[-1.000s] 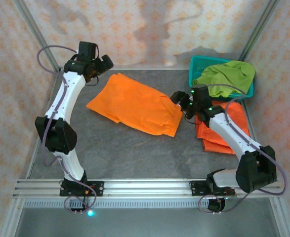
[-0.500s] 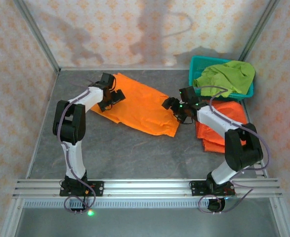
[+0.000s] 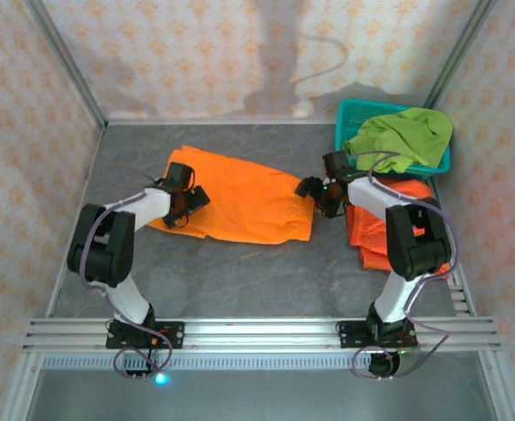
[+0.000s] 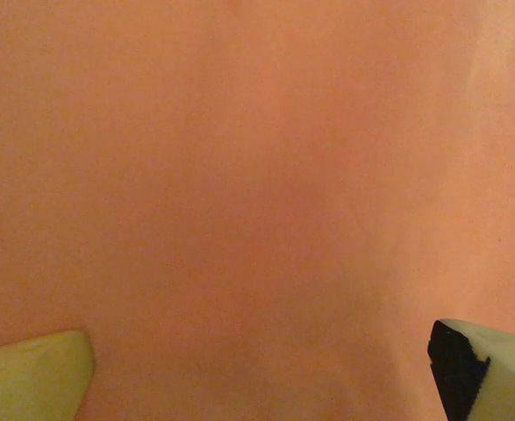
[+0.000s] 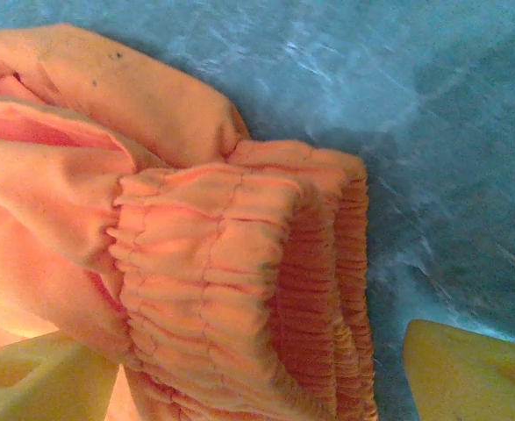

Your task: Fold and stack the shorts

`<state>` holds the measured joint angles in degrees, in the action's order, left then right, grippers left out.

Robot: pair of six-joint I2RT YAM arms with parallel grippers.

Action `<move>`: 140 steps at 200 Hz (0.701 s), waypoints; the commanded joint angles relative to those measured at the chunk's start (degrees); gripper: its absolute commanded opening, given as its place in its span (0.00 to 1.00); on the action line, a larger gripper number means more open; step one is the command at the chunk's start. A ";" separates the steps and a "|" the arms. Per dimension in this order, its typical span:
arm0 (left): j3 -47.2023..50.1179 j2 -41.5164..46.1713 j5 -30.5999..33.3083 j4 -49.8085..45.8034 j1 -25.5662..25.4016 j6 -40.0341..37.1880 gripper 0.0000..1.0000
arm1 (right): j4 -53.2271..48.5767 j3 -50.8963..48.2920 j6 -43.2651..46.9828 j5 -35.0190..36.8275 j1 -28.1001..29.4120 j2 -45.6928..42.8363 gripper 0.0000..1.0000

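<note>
A pair of orange shorts (image 3: 244,197) lies spread flat mid-table. My left gripper (image 3: 189,200) is low over its left end, open; in the left wrist view plain orange cloth (image 4: 257,175) lies under the gripper (image 4: 257,390), whose pale fingertips (image 4: 29,377) stand far apart. My right gripper (image 3: 317,191) is open at the right end. Its fingers (image 5: 472,373) straddle the gathered waistband (image 5: 239,289) without clamping it. A folded orange stack (image 3: 389,232) lies at the right. Lime-green shorts (image 3: 406,132) hang out of the basket.
The teal mesh basket (image 3: 347,118) stands in the back right corner, just behind the right gripper. The folded stack lies against the right arm's forearm. Patterned walls close the table on three sides. Grey tabletop (image 3: 239,272) shows in front of the shorts.
The left arm swung down from the back left corner onto the shorts' left end. The right gripper came down at the waist. The shorts now lie more level and flatter.
</note>
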<state>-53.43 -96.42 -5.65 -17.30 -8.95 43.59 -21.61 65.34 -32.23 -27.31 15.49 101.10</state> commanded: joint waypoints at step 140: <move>10.44 42.78 -2.74 4.45 0.25 -17.84 1.00 | -8.29 5.50 29.59 27.80 9.63 -27.21 0.99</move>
<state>-43.33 -57.43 -7.35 -13.43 -8.95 30.83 -31.59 71.99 -7.35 -4.99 25.19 79.79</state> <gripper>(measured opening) 0.998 0.993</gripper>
